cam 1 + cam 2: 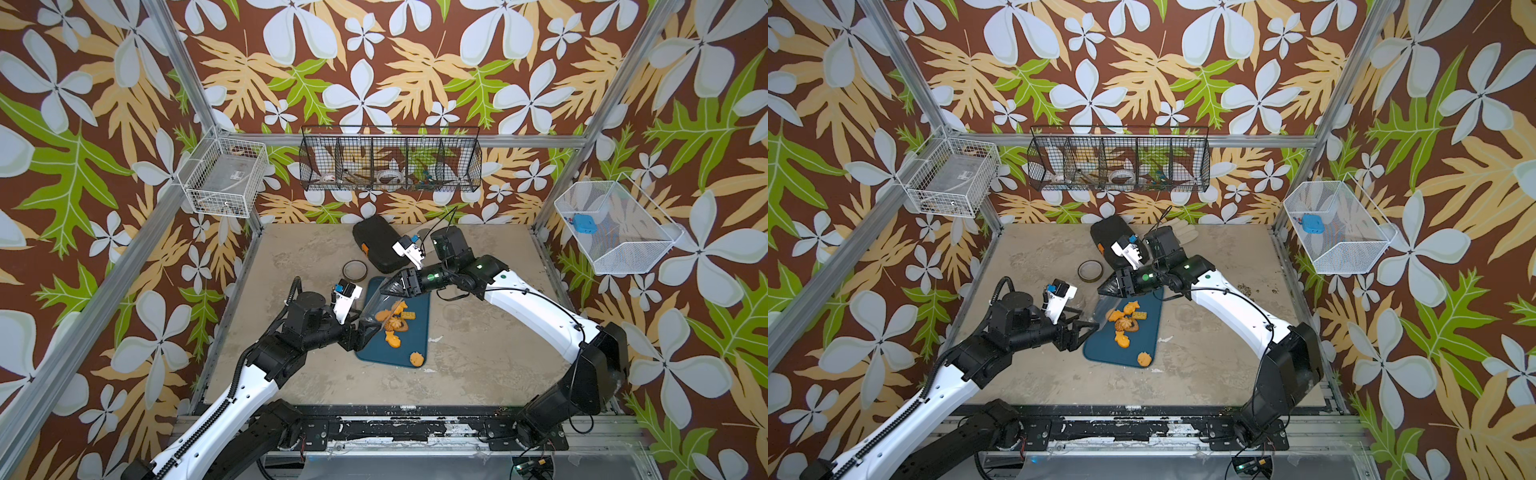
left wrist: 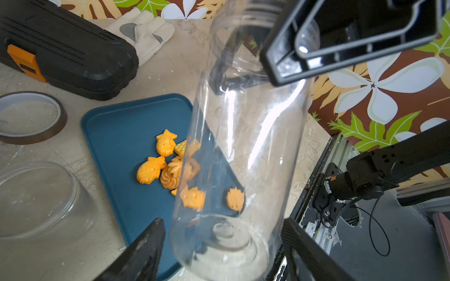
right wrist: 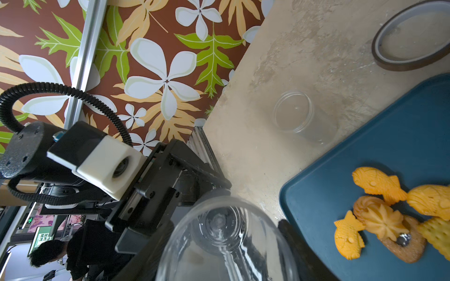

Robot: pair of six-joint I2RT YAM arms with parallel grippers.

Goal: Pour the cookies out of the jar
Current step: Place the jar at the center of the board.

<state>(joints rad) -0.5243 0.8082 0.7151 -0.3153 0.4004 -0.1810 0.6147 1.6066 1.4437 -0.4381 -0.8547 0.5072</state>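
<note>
**Empty jar held between two grippers, cookies down on the tray**

The left gripper [image 2: 221, 222] has its jaws parted on either side of the jar's base. A sliver of tray shows between one finger [image 2: 146, 248] and the clear wall, so it brackets the base rather than pinching it. The right gripper [image 1: 390, 287] is closed around the jar [image 2: 243, 146] near the threaded mouth, with one finger across the neck and the other seen through the plastic. The jar hangs tilted above the tray with nothing inside it.

Take the blue tray [image 1: 417, 332] as the clock face in a top view, with 12 toward the back wall. The jar's base sits at the 9 o'clock edge and its mouth at 12 o'clock. The left arm reaches in from 8 o'clock and the right from 3 o'clock.

The cookies [image 1: 392, 322] all lie on the tray. A touching heap — two fish, a ridged rectangle, a swirl on a brown biscuit — sits just toward 12 from the centre. One lies alone toward 6 o'clock and another near the 5 o'clock corner.

On the table [image 1: 478, 365], another clear jar stands just beside the tray's 9 o'clock edge. A tape ring [image 1: 354, 270] is at 11 o'clock and a black case [image 1: 376, 243] at 12 o'clock, with a pale work glove [image 2: 146, 31] beyond the case.
</note>
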